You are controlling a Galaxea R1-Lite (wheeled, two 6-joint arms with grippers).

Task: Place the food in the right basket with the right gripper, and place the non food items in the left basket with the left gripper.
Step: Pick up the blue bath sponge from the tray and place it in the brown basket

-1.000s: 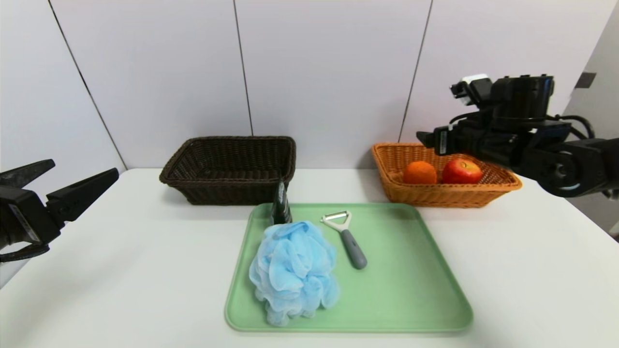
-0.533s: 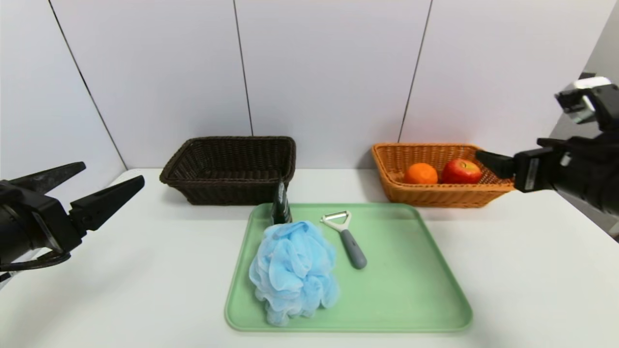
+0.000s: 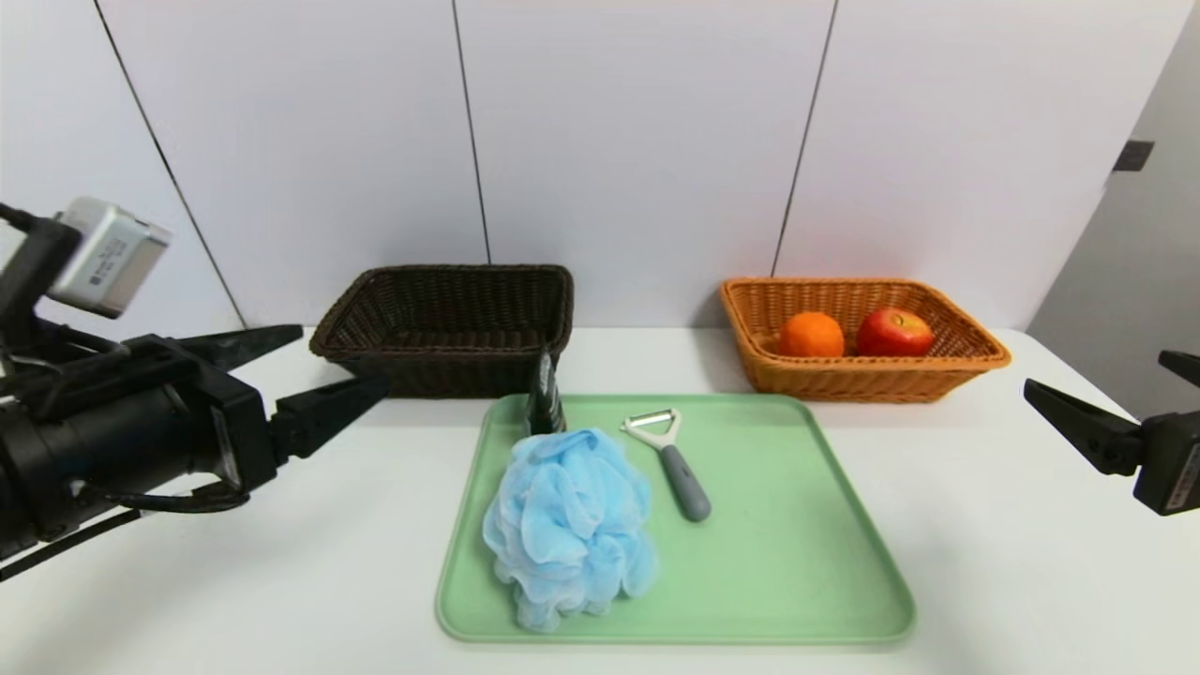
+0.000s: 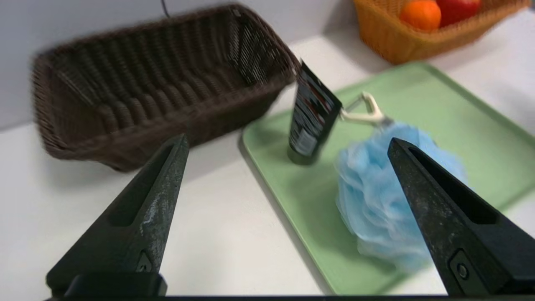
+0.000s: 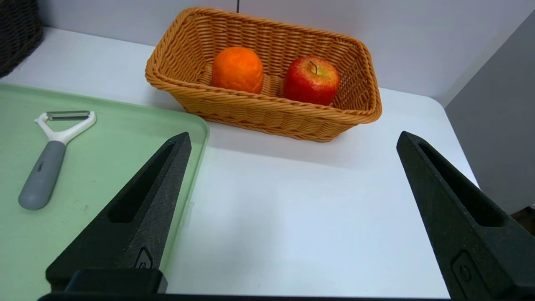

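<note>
Nearest on the green tray, pouf, peeler and tube wait. The left gripper, wide open and empty, has advanced toward the tray; the right gripper, open and empty, has withdrawn. Beyond the tray, orange and apple fill the right basket; the left basket holds nothing.

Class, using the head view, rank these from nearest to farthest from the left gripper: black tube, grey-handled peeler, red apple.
1. Black tube standing on the green tray's back-left corner, nearest the left gripper.
2. Grey-handled white-headed peeler, mid-tray.
3. Shiny red apple, in the orange-tan wicker basket, far right.
</note>
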